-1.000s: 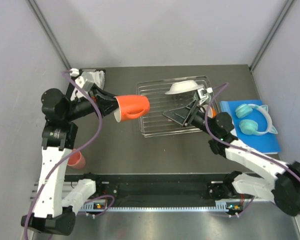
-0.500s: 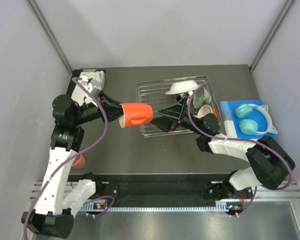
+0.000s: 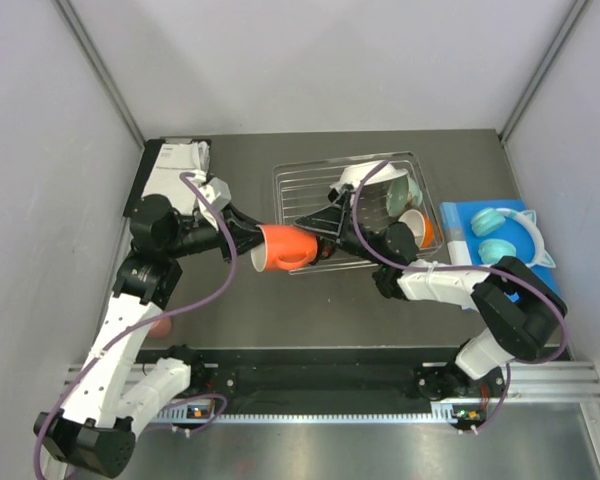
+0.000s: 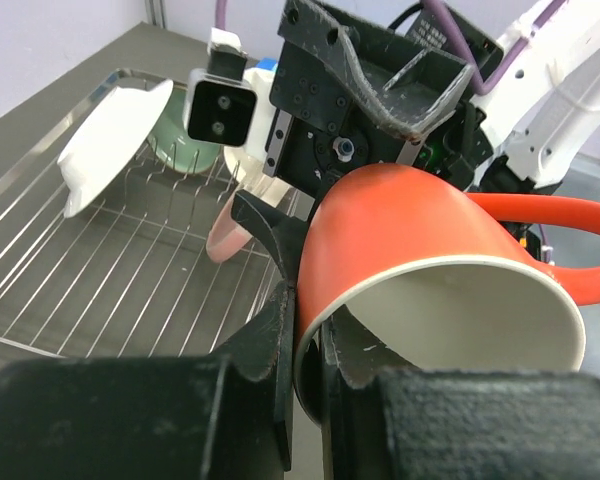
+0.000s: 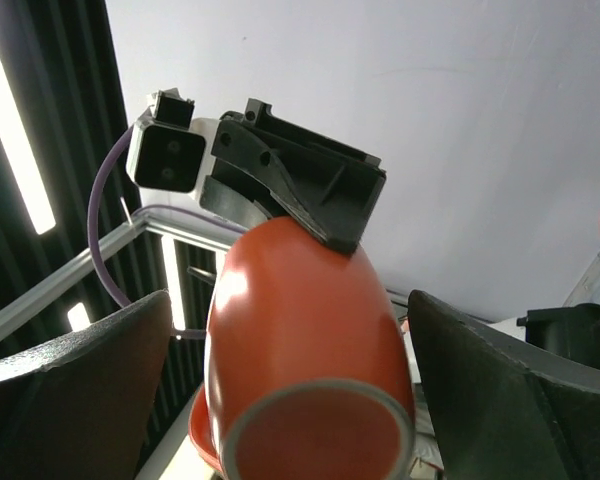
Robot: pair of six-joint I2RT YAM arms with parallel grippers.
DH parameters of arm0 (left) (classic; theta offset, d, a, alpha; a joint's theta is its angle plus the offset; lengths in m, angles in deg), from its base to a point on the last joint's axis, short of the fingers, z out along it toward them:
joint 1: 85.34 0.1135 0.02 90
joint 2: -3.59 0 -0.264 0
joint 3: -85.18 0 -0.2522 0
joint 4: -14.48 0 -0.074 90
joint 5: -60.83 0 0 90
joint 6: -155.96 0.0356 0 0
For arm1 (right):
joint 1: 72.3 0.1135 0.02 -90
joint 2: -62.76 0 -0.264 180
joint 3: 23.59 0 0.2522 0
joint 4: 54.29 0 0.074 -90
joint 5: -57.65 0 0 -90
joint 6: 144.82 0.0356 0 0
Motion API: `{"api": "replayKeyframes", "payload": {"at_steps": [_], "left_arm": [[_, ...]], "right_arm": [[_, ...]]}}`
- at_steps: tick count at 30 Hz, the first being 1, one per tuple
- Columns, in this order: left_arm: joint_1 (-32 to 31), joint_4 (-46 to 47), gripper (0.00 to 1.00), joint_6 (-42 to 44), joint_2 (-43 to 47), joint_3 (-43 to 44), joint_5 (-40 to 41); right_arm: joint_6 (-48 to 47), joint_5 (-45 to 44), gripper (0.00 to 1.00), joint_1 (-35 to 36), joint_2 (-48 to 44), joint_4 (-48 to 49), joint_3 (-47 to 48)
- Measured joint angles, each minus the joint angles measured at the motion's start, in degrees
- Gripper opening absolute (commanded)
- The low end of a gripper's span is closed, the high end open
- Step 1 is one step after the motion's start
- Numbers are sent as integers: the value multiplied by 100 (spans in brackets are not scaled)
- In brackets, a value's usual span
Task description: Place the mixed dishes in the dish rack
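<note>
While your left gripper [image 4: 302, 330] clamps the orange mug [image 3: 285, 247] rim mid-frame, centre its base inside your wide-open, empty right gripper [image 5: 288, 310].

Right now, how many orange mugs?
2: one orange mug in the left jaws at the rack's near-left corner, a second mug at its right end. Others may be hidden.

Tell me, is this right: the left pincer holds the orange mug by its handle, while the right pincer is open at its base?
No: the left pincer holds the orange mug by its rim, not its handle, as the left wrist view shows. The right pincer is open at its base.
</note>
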Motion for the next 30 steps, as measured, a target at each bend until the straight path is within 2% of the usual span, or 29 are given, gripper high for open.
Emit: {"api": "replayKeyframes", "payload": {"at_steps": [13,14,15,16,18,19,21,22,24,26,27,28,29,30], "left_arm": [[-144,-179,0,529,-142,-90,186],[-146,-179,0,535,-142,-90,195],[-149,-179,0,549,-140,-90,197],[-149,-188,0,560,-142,-90,212],[-151,-181,0,568,-146,-90,214],[-155,-168,0,562,-144,-85,212],[-155,-173,0,551,-138,-87,208],[-155,-173,0,544,-133,-87,210],[-153,-192,0,566,-133,-87,216],[-155,-221,0,603,-133,-87,234],[-155,-243,17,625,-133,-90,238],[-157,-269,40,656,-133,-90,258],[-160,-291,64,697,-133,-92,284],[-175,-345,92,852,-125,-92,435]], "right_arm": [[-105,-74,100,221,186,-175,151],[-103,-87,97,232,186,-175,144],[-98,-94,92,245,186,-166,125],[-101,-94,77,267,186,-170,116],[-146,-98,64,295,186,-197,107],[-129,-111,48,306,186,-208,87],[-107,-116,31,315,186,-232,74],[-94,-125,13,317,186,-243,70],[-66,-146,0,317,186,-243,66],[-37,-168,0,317,186,-238,48],[-33,-170,0,317,186,-238,44],[-33,-170,0,315,186,-247,44],[-35,-173,0,315,186,-258,44],[4,-149,0,310,186,-286,44]]}}
